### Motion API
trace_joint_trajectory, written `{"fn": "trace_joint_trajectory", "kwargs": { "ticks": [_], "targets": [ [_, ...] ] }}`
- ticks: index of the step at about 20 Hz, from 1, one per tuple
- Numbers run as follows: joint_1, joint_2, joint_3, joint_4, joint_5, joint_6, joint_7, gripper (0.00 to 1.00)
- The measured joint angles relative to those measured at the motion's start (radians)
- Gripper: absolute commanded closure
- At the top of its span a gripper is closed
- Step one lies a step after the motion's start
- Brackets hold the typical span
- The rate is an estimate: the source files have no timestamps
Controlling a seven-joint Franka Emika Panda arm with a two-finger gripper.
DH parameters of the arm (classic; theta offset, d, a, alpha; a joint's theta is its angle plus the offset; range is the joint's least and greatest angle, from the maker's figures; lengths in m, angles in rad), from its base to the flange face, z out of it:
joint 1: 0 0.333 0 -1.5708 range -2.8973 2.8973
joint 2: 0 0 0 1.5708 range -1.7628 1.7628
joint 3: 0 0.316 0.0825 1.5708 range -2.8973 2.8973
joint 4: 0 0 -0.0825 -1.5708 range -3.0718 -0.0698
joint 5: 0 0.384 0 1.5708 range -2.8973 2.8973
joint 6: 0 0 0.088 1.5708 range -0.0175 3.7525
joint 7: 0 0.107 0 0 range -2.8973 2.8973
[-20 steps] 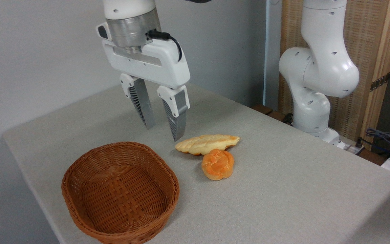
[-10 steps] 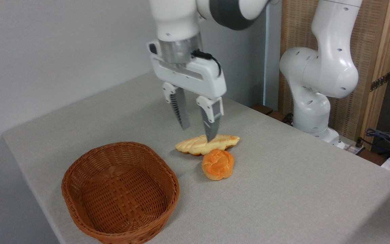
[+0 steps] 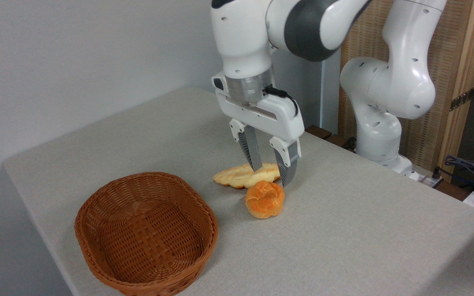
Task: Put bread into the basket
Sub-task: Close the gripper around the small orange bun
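Jaws spread, empty, gripper [image 3: 272, 176] low over braided loaf [image 3: 241, 175], just behind knotted bun [image 3: 264, 199]. Risk: closing here grabs loaf, not bun; basket [image 3: 146, 236] empty.

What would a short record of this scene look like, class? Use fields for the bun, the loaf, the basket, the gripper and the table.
bun: round orange bun on the table, outside the basket, touching or nearly touching the loaf
loaf: pale braided loaf lying just behind the bun
basket: brown wicker basket, empty, left of both breads
gripper: gripper open, pointing down, fingertips at the loaf's right end, holding nothing
table: grey table
task state: bun not yet in the basket
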Motion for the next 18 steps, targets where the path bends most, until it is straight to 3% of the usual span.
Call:
{"fn": "trace_joint_trajectory", "kwargs": {
  "ticks": [3, 7, 15, 16, 18],
  "targets": [
    [0.000, 0.002, 0.036, -0.030, 0.006, 0.075, 0.013, 0.00],
    [-0.002, 0.012, 0.038, -0.061, 0.006, 0.152, 0.013, 0.00],
    [-0.003, 0.043, 0.038, -0.067, -0.025, 0.208, 0.013, 0.01],
    [-0.003, 0.049, 0.038, -0.067, -0.025, 0.208, 0.013, 0.05],
    [-0.004, 0.059, 0.038, -0.070, -0.026, 0.208, 0.013, 0.23]
  ]
}}
